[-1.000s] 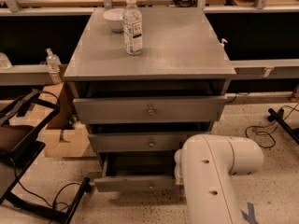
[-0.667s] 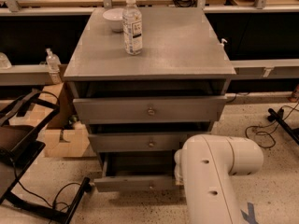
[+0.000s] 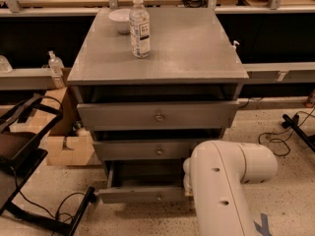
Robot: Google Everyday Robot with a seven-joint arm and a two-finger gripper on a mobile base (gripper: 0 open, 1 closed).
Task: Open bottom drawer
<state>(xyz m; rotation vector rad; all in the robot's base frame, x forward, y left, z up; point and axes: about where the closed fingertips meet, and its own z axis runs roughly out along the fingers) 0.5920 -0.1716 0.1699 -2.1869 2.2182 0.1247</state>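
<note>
The bottom drawer (image 3: 142,194) stands pulled out; interior dark, contents indiscernible. The hand is hidden behind the white arm (image 3: 221,191) at the drawer's right end; grip state cannot be told.

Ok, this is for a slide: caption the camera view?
Bottom drawer of the grey cabinet stands open; the hand is hidden behind the white arm at its right end.

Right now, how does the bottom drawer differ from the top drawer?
The bottom drawer is pulled far out, the top drawer only slightly. Its front is narrower than the top drawer's. Both are grey with centre knobs. The gripper is hidden behind the white arm.
</note>
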